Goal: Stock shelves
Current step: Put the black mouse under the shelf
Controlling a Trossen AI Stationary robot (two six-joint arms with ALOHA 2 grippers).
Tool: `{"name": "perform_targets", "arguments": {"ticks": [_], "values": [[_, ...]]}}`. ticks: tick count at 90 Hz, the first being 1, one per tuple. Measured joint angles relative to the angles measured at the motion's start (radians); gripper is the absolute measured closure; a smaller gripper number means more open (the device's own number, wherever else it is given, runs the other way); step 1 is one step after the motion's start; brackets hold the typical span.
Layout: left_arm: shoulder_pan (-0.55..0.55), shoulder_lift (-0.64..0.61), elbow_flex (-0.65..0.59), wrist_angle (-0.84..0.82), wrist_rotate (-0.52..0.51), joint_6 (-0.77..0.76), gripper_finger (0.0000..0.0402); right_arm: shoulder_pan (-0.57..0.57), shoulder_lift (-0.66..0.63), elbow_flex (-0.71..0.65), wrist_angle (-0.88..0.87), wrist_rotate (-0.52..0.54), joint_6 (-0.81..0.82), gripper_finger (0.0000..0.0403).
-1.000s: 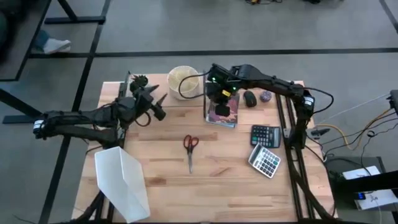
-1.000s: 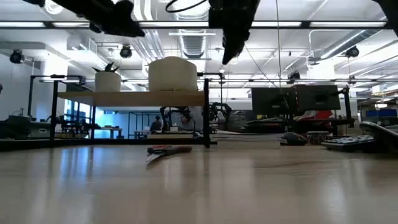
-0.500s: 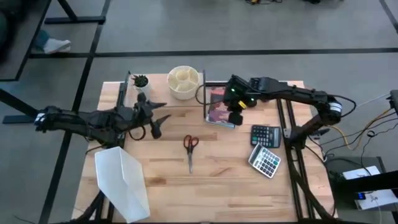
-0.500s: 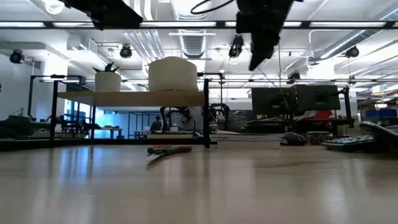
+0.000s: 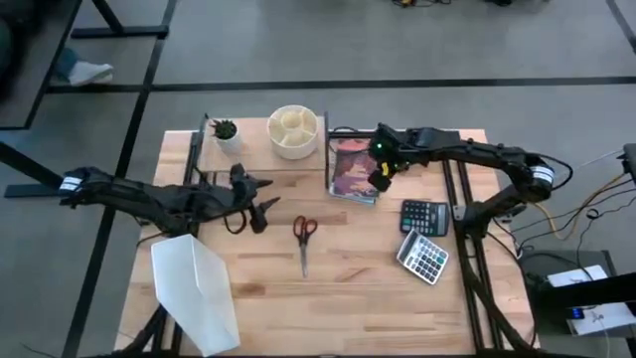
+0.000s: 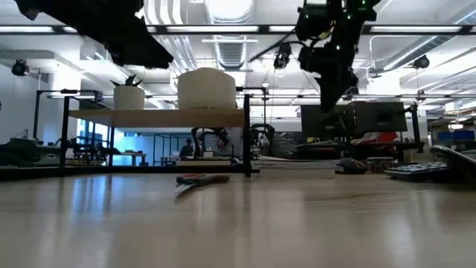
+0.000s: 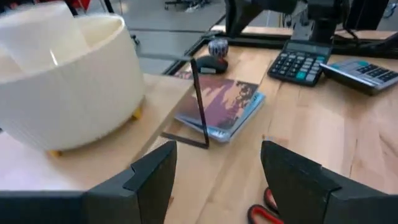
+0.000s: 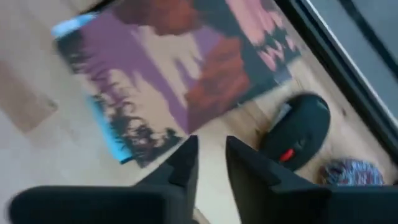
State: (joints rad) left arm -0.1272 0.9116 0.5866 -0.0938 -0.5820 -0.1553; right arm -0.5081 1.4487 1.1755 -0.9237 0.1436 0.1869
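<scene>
The shelves point(image 5: 260, 159) are one low wooden riser on black legs at the table's far left. On its top board stand a small potted plant point(image 5: 227, 130) and a cream round organizer point(image 5: 294, 130). A purple book point(image 5: 350, 169) lies flat on the table just right of the riser's right leg point(image 7: 199, 102). My right gripper point(image 5: 381, 177) hovers over the book's right edge, its fingers point(image 8: 183, 165) a narrow gap apart and holding nothing. My left gripper point(image 5: 260, 204) hangs open in front of the riser, near the scissors point(image 5: 304, 231).
Two calculators point(image 5: 425, 216) point(image 5: 424, 257) lie at the right. A black mouse point(image 8: 298, 132) and a small purple ball point(image 8: 349, 172) sit beyond the book. A white angled file holder point(image 5: 194, 288) stands at the near left corner.
My right gripper has moved across the book toward the table's right edge and has sunk lower. My left gripper has drawn back from the riser toward the near edge, ending close to the scissors. The book lies still.
</scene>
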Motion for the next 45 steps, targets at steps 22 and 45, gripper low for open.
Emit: {"name": "perform_targets", "arguments": {"ticks": [22, 45], "values": [[-0.007, 0.061, -0.008, 0.005, 0.0, -0.03, 0.0182, -0.186, 0.001, -0.129, 0.128, -0.065, 0.157, 0.0189], [-0.007, 0.096, -0.008, 0.024, -0.001, -0.01, 0.0182, -0.295, 0.005, -0.199, 0.235, -0.064, 0.153, 0.005]]}}
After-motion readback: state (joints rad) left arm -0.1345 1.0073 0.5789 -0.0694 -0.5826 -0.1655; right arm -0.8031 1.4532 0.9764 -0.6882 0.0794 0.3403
